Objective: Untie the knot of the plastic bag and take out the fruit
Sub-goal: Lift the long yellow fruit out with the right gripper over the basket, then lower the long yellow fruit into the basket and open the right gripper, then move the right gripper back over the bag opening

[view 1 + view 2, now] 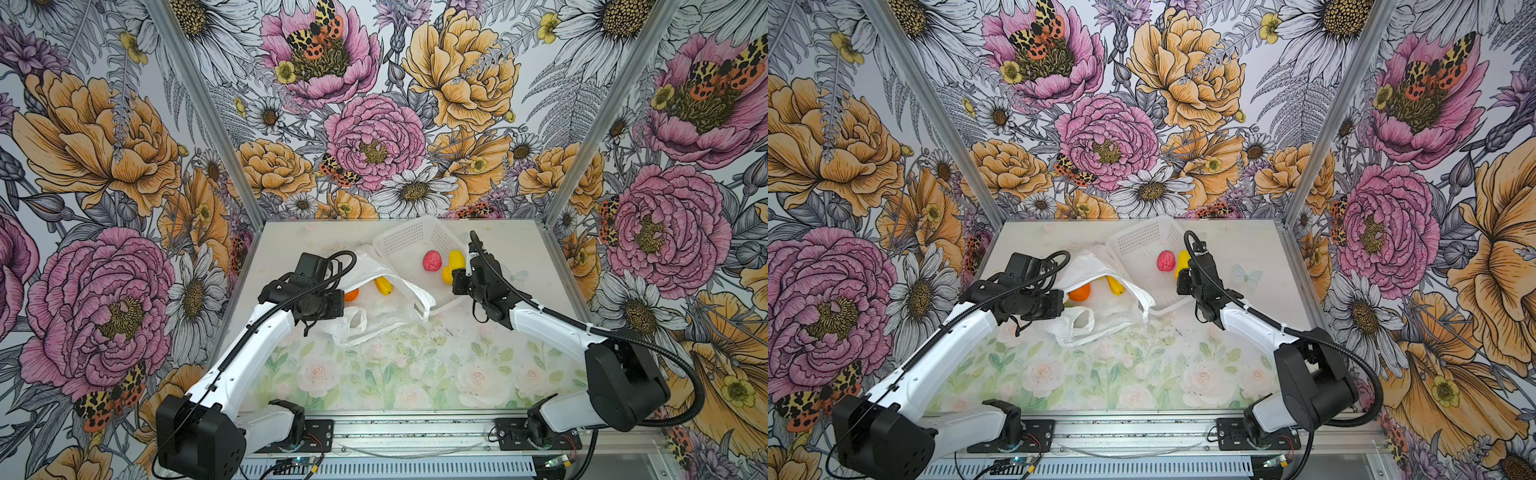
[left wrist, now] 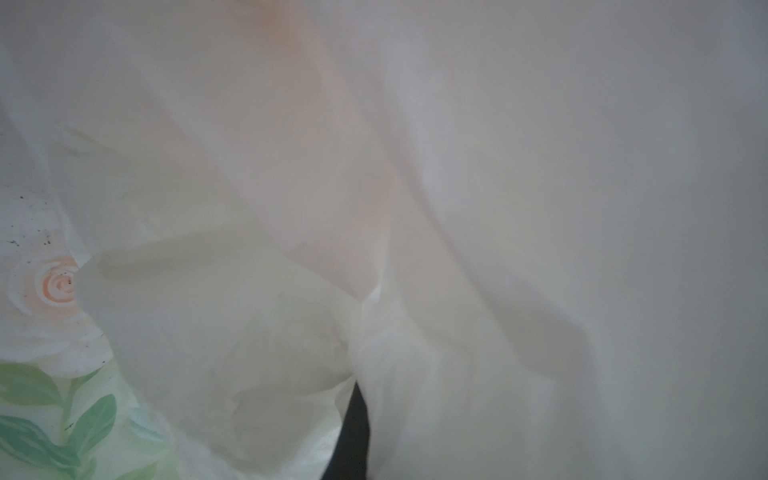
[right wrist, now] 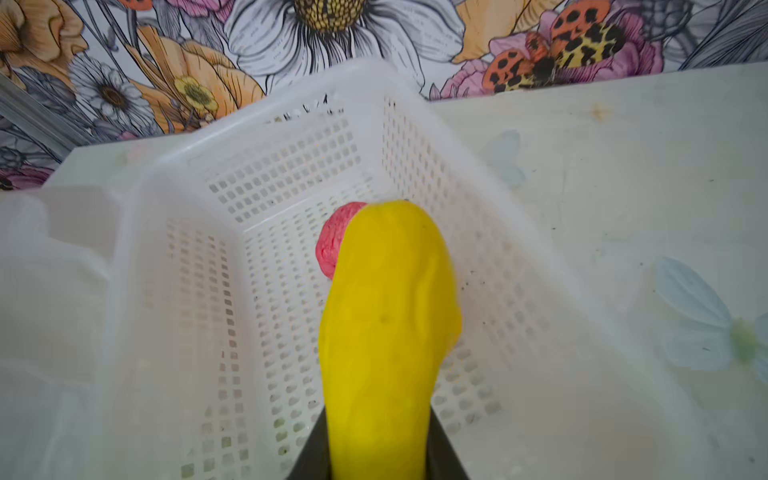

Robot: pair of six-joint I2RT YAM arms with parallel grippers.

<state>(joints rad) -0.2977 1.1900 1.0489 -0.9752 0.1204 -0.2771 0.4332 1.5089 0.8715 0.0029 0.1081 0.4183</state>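
Floral-print desk [image 1: 415, 374], walled on three sides, front half bare between the two arm bases. Pose of left arm [image 1: 249, 345]: up from the front-left base, forearm slanted inward, wrist tipped steeply down and aimed at the plastic bag [image 1: 386, 309]. Pose of right arm [image 1: 552, 328]: up from the front-right base, elbow high by the right edge, forearm running back toward centre, wrist tipped over the basket [image 1: 409, 241]. Bag crumpled left of centre, mouth gaping, far edge lapping the basket's near rim, handle loops [image 1: 424, 300] lying loose and apart. White lattice basket tilted, back corner close to the rear wall, bare desk to its right. Closed left claw [image 1: 338, 306] mostly hidden under the wrist in both top views; in the wrist view only bag film, folds bunching at one dark finger [image 2: 353, 432], so pinched on the film. Narrowly parted right claw [image 3: 378, 453] clamped on a long yellow fruit [image 3: 386, 311], held inside the rim, above the basket floor. Pink-red bumpy fruit [image 1: 432, 261] on that floor just beyond. Orange fruit [image 1: 351, 294] and yellow-orange fruit [image 1: 383, 286] in the bag mouth, near each other, apart.
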